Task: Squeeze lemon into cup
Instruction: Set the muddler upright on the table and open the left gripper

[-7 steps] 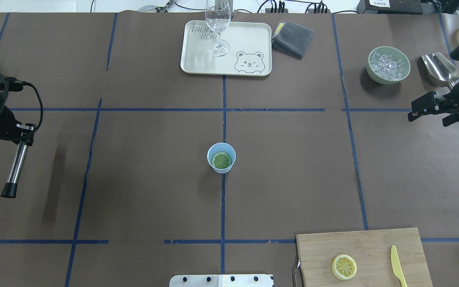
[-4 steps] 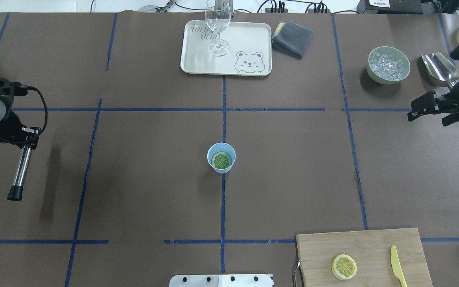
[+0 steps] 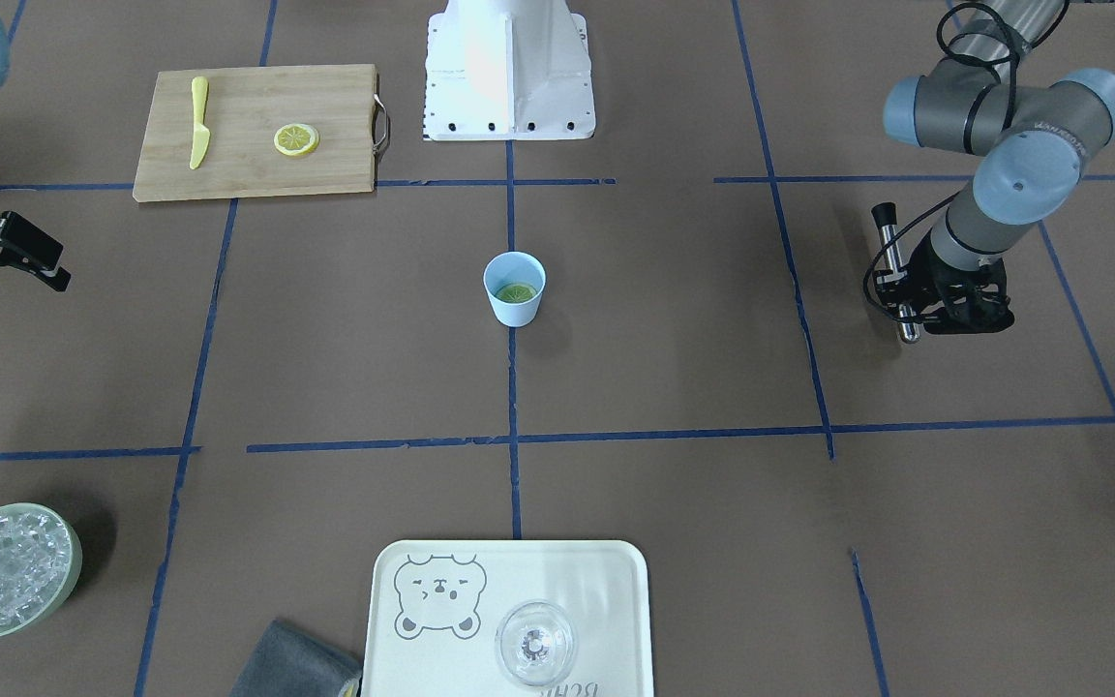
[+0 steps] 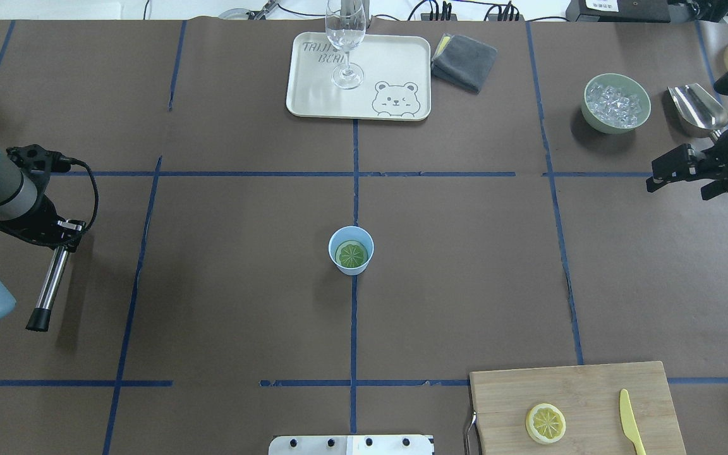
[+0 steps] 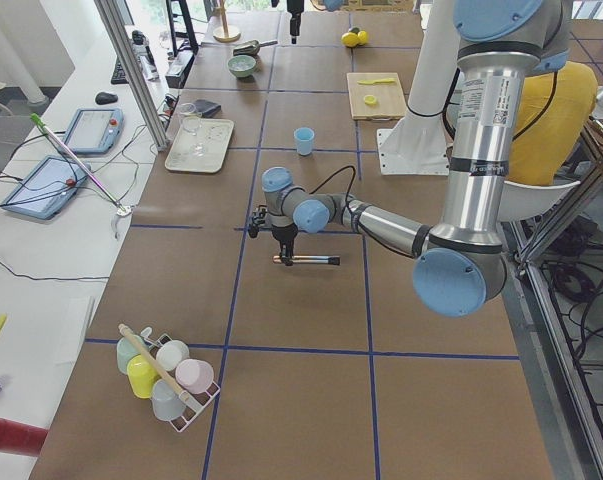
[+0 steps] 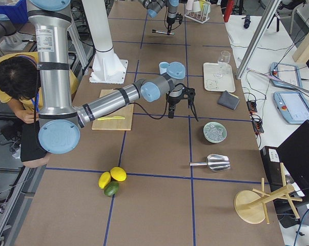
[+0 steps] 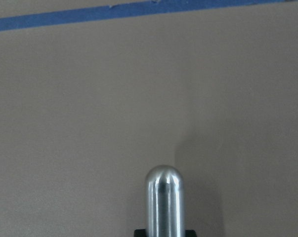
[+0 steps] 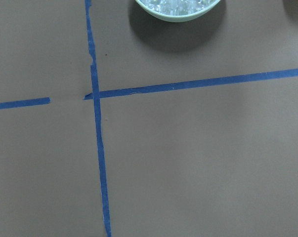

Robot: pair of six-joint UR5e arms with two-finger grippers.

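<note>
The light-blue cup [image 4: 351,250] [image 3: 514,287] stands at the table's centre on the blue tape line. One lime slice [image 4: 351,254] lies flat inside it. A lemon slice [image 4: 545,423] [image 3: 296,139] rests on the wooden cutting board [image 4: 591,385]. My left gripper [image 4: 55,232] [image 3: 909,295] hovers far left of the cup, shut on a metal rod [image 4: 50,285] [image 7: 163,200] with a black tip. My right gripper [image 4: 679,187] [image 3: 17,281] is open and holds nothing, far right of the cup.
A yellow plastic knife [image 4: 631,420] lies on the board beside the slice. At the back are a tray [image 4: 402,57] with a stemmed glass [image 4: 345,44], a grey cloth [image 4: 465,60], a green bowl of ice [image 4: 615,103] and a metal scoop [image 4: 696,109].
My left arm has shifted rightward and slightly nearer, carrying the metal rod with it. The right arm, cup and slices have not moved.
</note>
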